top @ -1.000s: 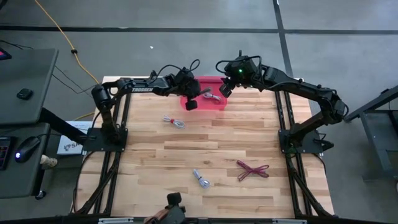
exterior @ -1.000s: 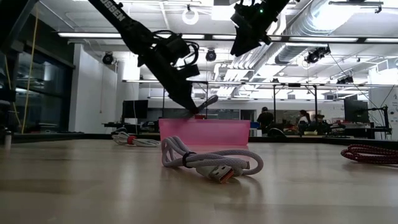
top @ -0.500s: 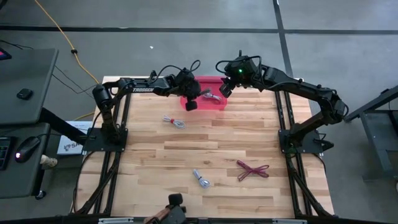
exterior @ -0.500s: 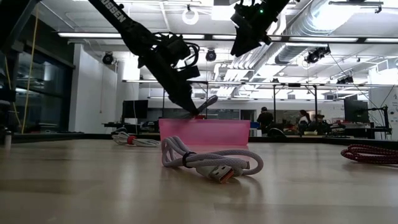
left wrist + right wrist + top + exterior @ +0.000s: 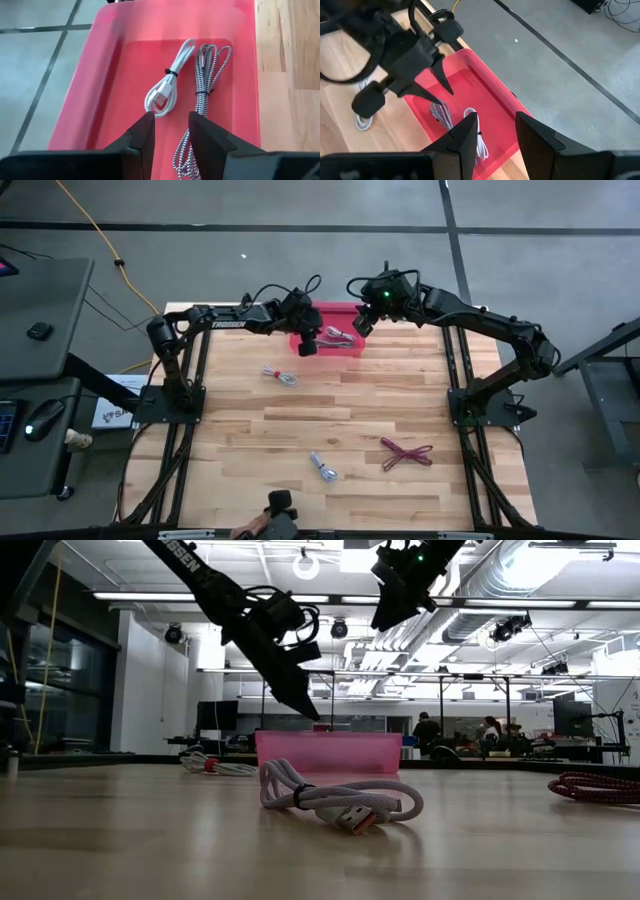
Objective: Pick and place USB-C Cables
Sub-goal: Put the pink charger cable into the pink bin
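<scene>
A pink bin [image 5: 345,352] [image 5: 330,752] stands at the table's far edge. In the left wrist view a white cable bundle [image 5: 170,80] and a black-and-white braided bundle [image 5: 205,85] lie side by side on its floor [image 5: 125,90]. My left gripper [image 5: 308,343] [image 5: 312,715] [image 5: 171,135] hovers open and empty over the bin's left part. My right gripper [image 5: 360,322] [image 5: 495,135] hangs open, higher, over the bin's right far side. Two silver bundles [image 5: 281,375] [image 5: 322,467] [image 5: 335,802] and the dark red one [image 5: 405,452] [image 5: 595,787] lie flat on the wood.
The arms' frame posts stand at the table's left [image 5: 165,395] and right [image 5: 480,405] sides. A camera mount [image 5: 278,505] sits at the near edge. A yellow cord [image 5: 100,240] runs over the floor beyond the table. A desk [image 5: 40,330] stands to the left. People [image 5: 425,730] are far behind.
My left gripper has risen a little above the bin. Its fingers stand farther apart than before. The right arm and the cables on the table have kept still.
</scene>
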